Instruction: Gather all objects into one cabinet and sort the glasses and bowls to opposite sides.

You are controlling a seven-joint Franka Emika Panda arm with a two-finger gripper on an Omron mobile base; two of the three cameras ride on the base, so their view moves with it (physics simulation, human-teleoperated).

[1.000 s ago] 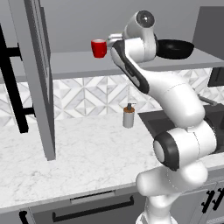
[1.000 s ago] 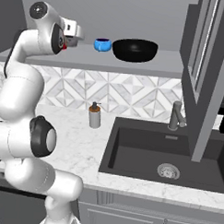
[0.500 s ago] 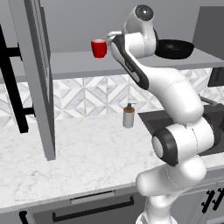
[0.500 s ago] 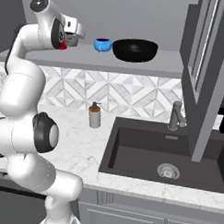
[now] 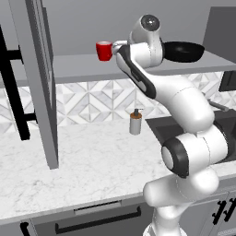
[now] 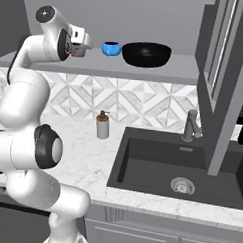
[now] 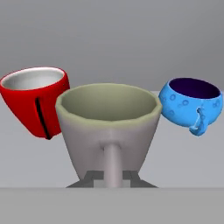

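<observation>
Slightly shifted since before, the gripper [image 7: 112, 178] clamps the grey-olive cup [image 7: 109, 129] by its handle. It seems above the shelf [image 5: 78, 64], between the red cup [image 7: 36, 100] and blue bowl [image 7: 190, 104].

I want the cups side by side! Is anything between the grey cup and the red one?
No, nothing visible. The fingers hold the grey cup by its handle, just beside the red cup. The blue bowl sits on the other side.
</observation>
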